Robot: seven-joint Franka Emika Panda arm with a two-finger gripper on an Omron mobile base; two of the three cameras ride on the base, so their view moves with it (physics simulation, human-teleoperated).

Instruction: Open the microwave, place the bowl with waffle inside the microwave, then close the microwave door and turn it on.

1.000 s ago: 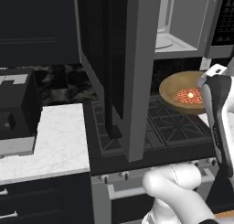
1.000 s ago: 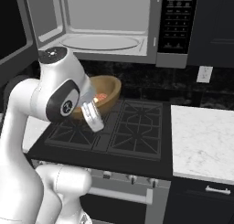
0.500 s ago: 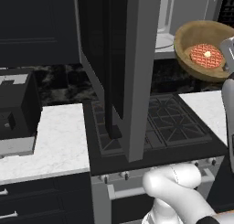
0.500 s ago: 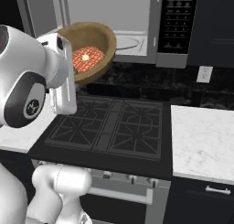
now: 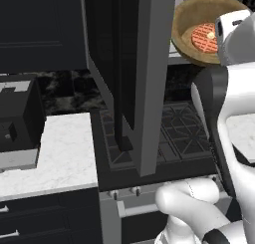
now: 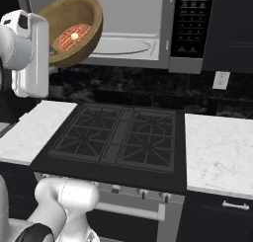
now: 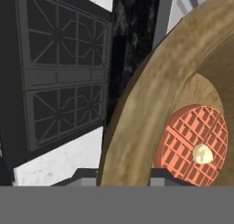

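One bowl [image 6: 74, 31], waffle [image 6: 74, 36] seated in it, is clamped by its rim in the pincer [image 6: 52, 51] and tilted, held high before the microwave [image 6: 148, 28] cavity. Beside it, microwave door [image 5: 129, 73] stands open; below, stove [image 6: 118, 137].

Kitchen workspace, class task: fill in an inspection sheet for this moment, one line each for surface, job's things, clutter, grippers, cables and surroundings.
Surface: black stove top between white marble counters.
Job's things: microwave open, light interior showing; microwave door swung out over the stove; bowl lifted, tilted, near the microwave opening; waffle lying in the bowl.
Clutter: black box on the left counter.
Grippers: gripper at the bowl's rim; the bowl looks held.
Cables: nothing seen.
Surroundings: dark cabinets, wall outlet, oven handle below the stove.
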